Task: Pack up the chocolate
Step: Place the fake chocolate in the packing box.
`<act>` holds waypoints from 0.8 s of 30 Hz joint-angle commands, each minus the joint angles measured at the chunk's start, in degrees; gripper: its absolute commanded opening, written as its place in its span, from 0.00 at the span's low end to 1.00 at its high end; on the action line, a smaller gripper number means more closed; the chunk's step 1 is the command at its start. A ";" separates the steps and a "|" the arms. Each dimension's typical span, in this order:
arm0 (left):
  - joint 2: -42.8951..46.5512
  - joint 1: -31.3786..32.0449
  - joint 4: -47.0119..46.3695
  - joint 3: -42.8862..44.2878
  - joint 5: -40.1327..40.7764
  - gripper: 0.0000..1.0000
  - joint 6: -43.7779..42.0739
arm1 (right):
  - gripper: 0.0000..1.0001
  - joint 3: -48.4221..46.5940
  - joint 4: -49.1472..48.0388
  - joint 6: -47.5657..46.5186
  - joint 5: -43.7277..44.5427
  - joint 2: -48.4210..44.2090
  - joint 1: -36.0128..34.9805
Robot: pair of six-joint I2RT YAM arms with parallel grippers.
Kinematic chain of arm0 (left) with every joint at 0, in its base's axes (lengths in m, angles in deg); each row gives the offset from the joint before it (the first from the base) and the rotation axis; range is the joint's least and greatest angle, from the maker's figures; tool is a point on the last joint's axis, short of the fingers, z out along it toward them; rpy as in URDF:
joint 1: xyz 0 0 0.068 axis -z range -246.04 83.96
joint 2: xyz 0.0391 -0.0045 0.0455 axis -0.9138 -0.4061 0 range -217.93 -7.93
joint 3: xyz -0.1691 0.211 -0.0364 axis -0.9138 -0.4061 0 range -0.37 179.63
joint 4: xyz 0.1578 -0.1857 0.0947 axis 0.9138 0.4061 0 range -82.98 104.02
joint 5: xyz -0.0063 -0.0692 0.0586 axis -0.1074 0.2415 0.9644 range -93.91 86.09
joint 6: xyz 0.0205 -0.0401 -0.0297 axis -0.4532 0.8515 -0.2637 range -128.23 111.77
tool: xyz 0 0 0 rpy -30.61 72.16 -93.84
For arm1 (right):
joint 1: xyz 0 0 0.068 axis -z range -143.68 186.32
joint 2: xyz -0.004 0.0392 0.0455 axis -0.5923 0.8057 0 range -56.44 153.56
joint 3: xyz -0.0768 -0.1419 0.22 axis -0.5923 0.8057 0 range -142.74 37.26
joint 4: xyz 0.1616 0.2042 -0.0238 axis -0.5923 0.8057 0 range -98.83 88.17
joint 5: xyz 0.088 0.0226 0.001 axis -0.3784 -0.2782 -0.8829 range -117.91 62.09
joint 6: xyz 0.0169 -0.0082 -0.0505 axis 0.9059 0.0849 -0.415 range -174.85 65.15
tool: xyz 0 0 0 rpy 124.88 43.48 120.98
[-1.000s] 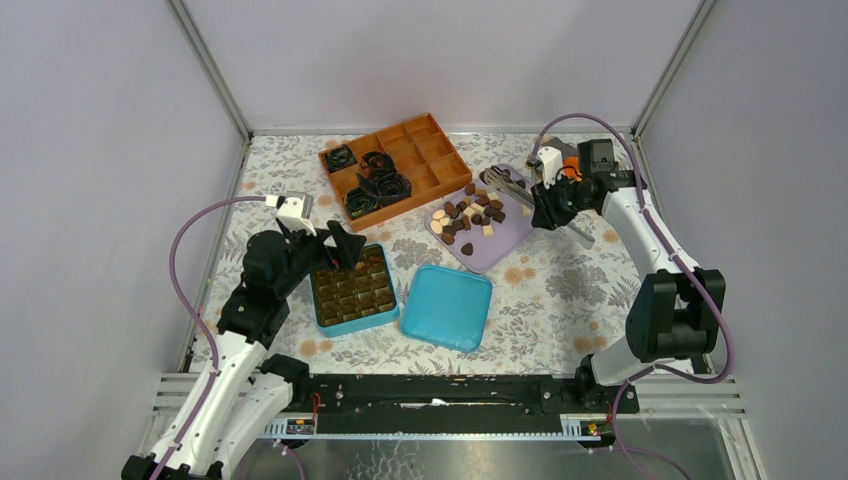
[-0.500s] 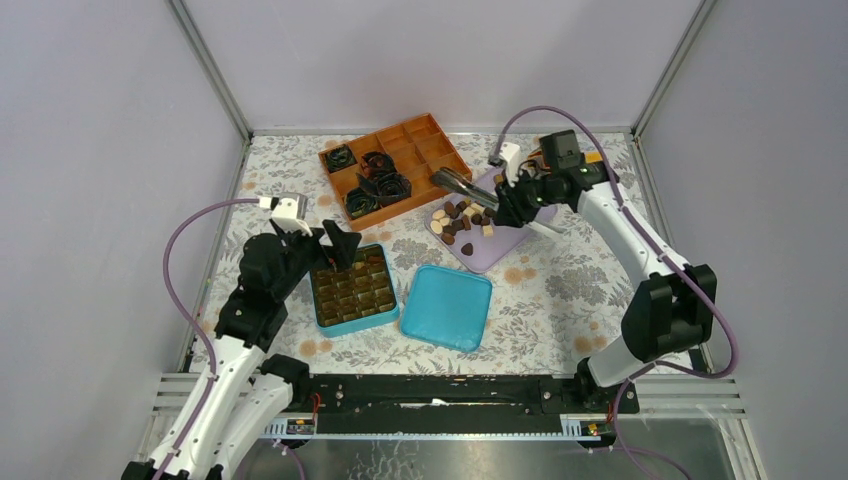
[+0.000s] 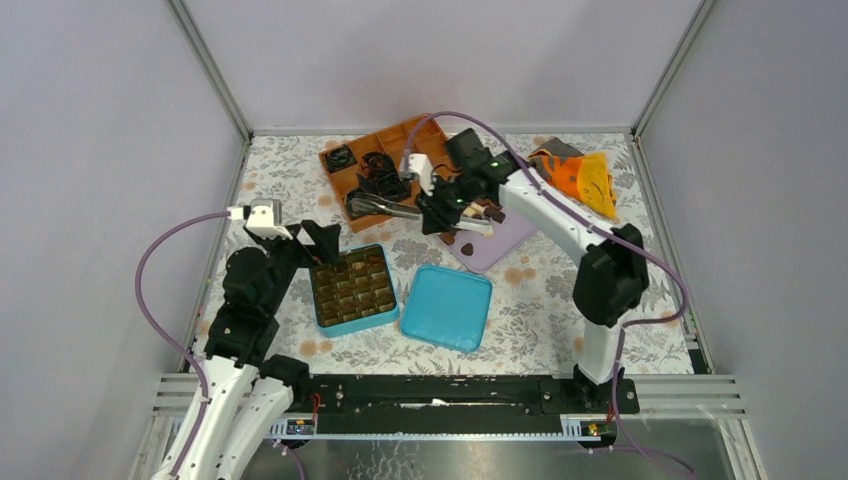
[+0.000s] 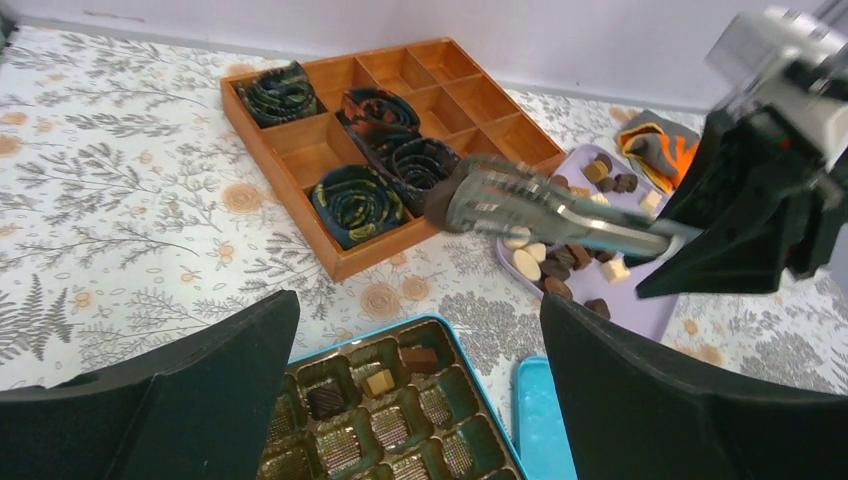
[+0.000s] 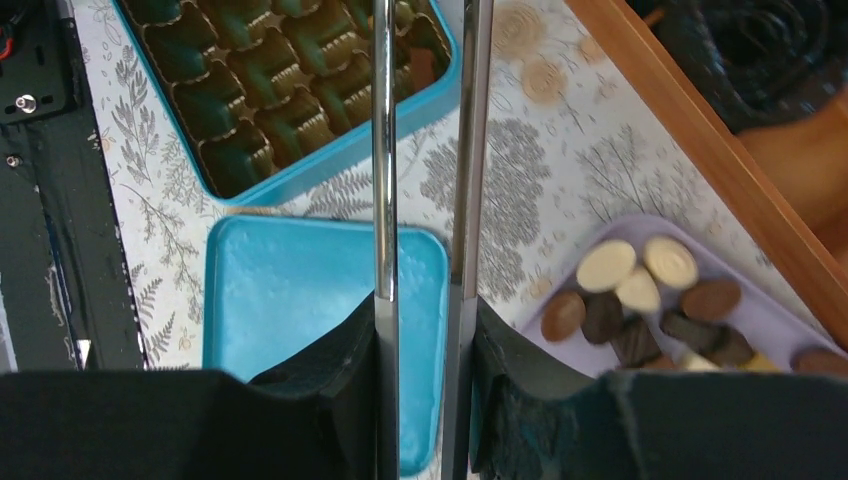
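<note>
The right claw [image 5: 425, 335] is clenched on metal tongs [image 5: 383, 150], its arm stretched leftward over the lilac tray [image 4: 650, 310] where most chocolate [image 4: 560, 265] lies. The left claw [image 4: 418, 305] hangs released, spread wide, by the blue tin [image 3: 340, 326]. The left wrist view shows a few pieces in the tin's cells and the tongs' tips by the wooden box [image 4: 310, 150], tips the right wrist view cuts off.

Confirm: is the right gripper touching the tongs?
Touching. The right wrist view shows the right gripper clamped against both metal arms of the tongs, with no gap.
</note>
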 commanded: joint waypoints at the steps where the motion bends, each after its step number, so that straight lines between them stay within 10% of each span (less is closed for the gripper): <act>1: 2.69 -0.67 -2.60 -0.47 5.51 0.99 -0.65 | 0.00 -5.24 -0.90 1.21 2.09 3.10 -5.81; 24: 6.68 -1.13 -3.27 -1.19 8.19 0.99 -0.10 | 0.04 -16.04 2.91 3.71 14.50 18.60 -19.15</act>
